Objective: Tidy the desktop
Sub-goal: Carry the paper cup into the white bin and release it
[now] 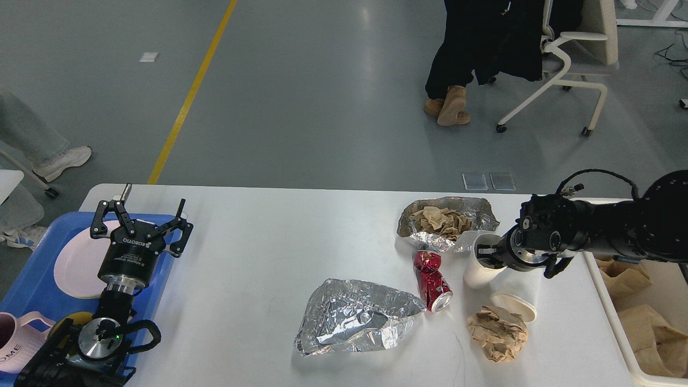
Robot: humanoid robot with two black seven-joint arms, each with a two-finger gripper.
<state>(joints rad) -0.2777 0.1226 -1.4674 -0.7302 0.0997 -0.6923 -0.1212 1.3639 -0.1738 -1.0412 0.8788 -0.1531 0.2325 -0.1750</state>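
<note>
White smooth desktop (258, 258) with rounded corners, left pincer (141, 215) spread, right pincer (486, 252) state unclear.

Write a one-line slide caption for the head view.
Right gripper at upright paper cup on cluttered desktop; left gripper open over blue tray.

From my seat the feed is bright and even — soft overhead light, with a pale sheen streaking the grey floor (371, 32) at upper centre. The crumpled foil (357, 317) throws small glints; shadows on the desktop (269, 242) are faint. Focus is sharp across the frame — no blur that I can see.
</note>
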